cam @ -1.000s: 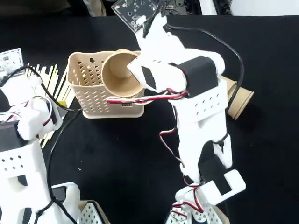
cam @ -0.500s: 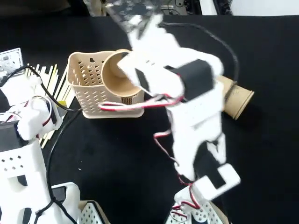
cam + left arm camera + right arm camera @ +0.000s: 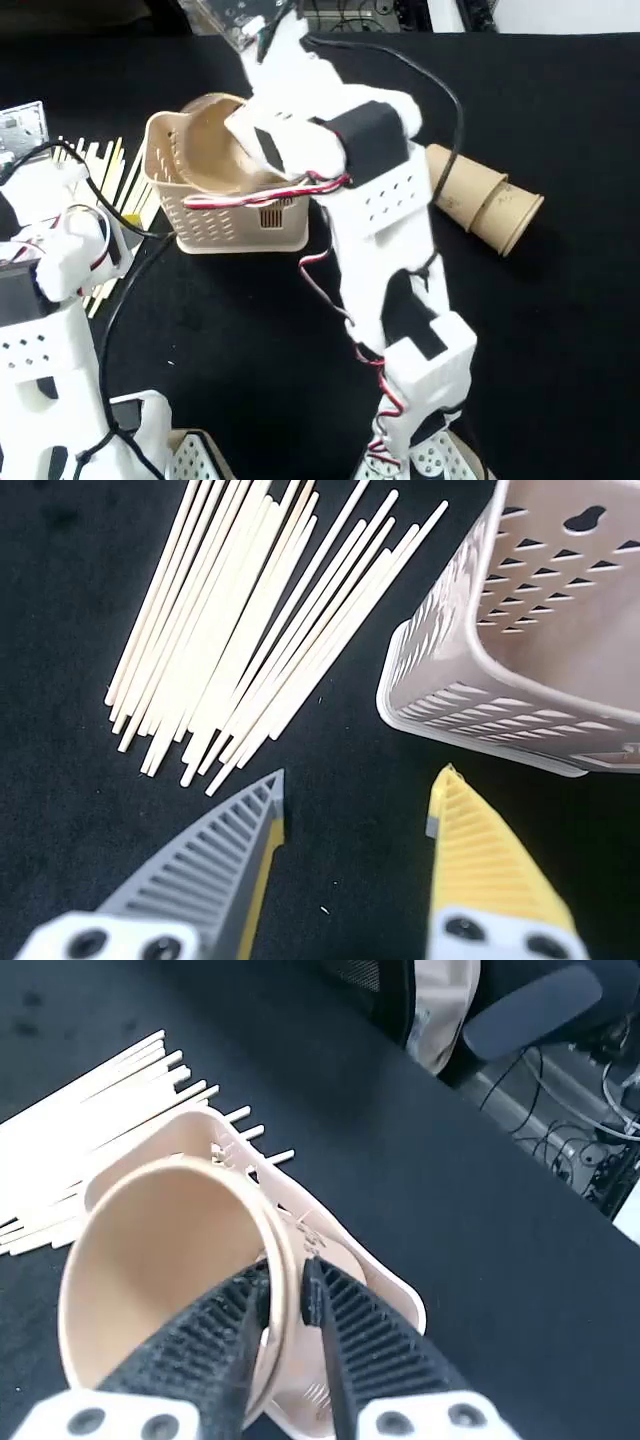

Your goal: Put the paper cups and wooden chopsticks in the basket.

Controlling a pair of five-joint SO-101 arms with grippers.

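Observation:
My right gripper (image 3: 285, 1268) is shut on the rim of a tan paper cup (image 3: 160, 1270), which hangs tilted over the open top of the beige perforated basket (image 3: 345, 1252). In the high view the cup (image 3: 205, 140) sits partly inside the basket (image 3: 225, 215), with the right gripper (image 3: 250, 148) at its rim. Two more paper cups (image 3: 485, 200) lie nested on their side to the right. Wooden chopsticks (image 3: 250, 630) are spread on the black table beside the basket (image 3: 530, 640). My left gripper (image 3: 360, 773) hovers open just short of them, holding nothing.
The chopsticks (image 3: 100, 165) lie to the left of the basket in the high view, close to the left arm (image 3: 60, 260). A small circuit board (image 3: 22, 125) sits at the far left edge. The black tabletop (image 3: 250, 330) spreads in front of the basket.
The right arm swung left and gripped the cup, shifting it from the basket's right part toward the left. The left arm has not moved.

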